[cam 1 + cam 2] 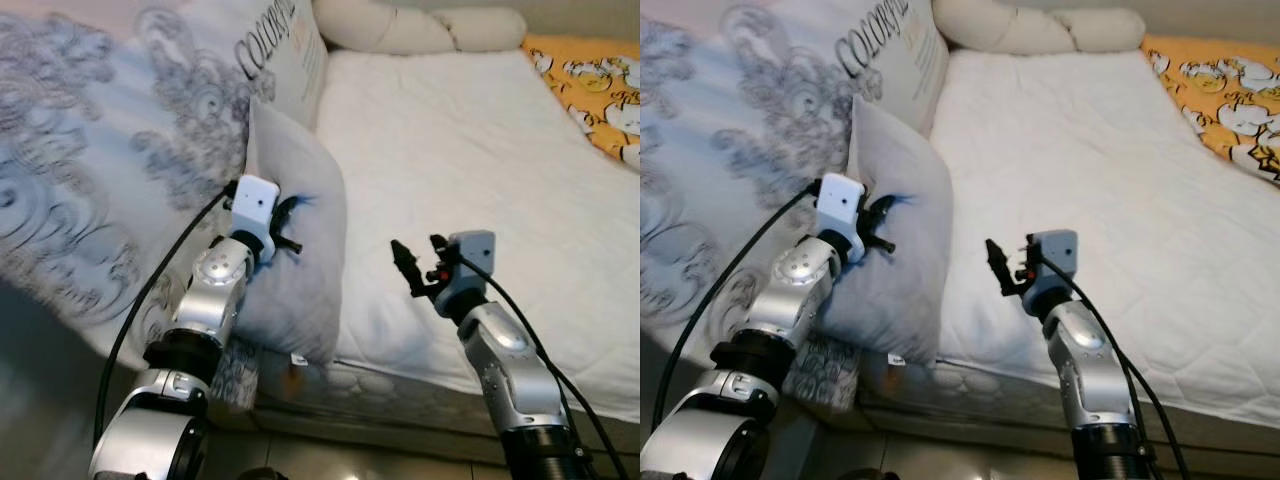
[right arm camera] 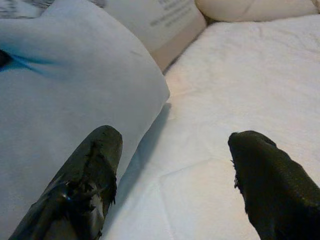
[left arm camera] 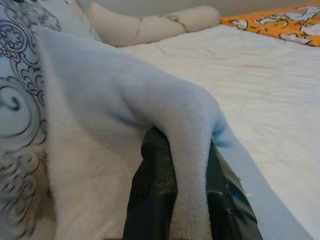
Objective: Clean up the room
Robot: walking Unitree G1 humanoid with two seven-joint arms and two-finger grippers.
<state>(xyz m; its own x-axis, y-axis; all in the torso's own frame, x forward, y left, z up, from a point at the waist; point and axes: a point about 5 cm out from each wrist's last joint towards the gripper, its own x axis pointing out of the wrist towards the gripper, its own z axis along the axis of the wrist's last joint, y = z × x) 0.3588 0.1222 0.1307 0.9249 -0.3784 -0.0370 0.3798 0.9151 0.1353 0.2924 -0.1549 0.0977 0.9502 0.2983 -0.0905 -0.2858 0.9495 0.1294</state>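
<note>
A pale grey-blue pillow [image 1: 305,280] stands on edge at the near left side of the white mattress [image 1: 480,170]. My left gripper [image 1: 290,226] is shut on a fold of its fabric near the upper part. In the left wrist view both black fingers [image 3: 150,200] pinch that fold of the pillow [image 3: 125,100] between them. My right gripper [image 1: 417,246] hovers open just right of the pillow, low over the mattress. Its fingers [image 2: 95,165] stand apart with nothing between them, with the pillow [image 2: 65,85] beside one finger.
A large cushion with grey swirls and lettering [image 1: 110,140] leans behind the pillow on the left. A cream bolster [image 1: 410,25] lies along the head of the bed. An orange patterned cover [image 1: 590,80] sits at the far right. The bed's front edge [image 1: 400,395] runs below my arms.
</note>
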